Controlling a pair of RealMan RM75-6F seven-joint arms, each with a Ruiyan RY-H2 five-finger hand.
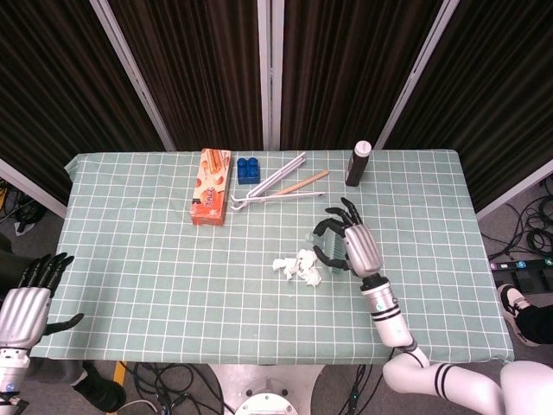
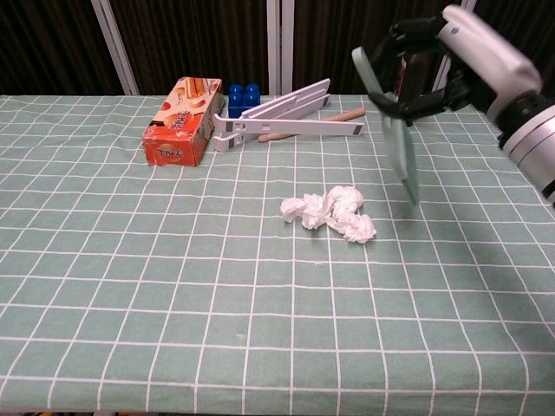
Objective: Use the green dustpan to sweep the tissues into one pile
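Several crumpled white tissues (image 2: 329,212) lie bunched in one clump on the green checked cloth, also visible from the head view as tissues (image 1: 298,264). My right hand (image 2: 451,61) grips the top of the pale green dustpan (image 2: 406,165), which hangs blade down in the air, above and to the right of the clump and clear of it. From above, the right hand (image 1: 356,246) and dustpan (image 1: 332,259) sit just right of the tissues. My left hand (image 1: 26,307) hovers off the table's front left corner, fingers apart, holding nothing.
Along the back stand an orange snack box (image 2: 180,120), blue blocks (image 2: 242,95), a white folding rack (image 2: 286,113) over a wooden stick (image 2: 347,114), and a dark bottle (image 1: 359,162) partly behind my right hand in the chest view. The table's front edge (image 1: 259,359) lies near.
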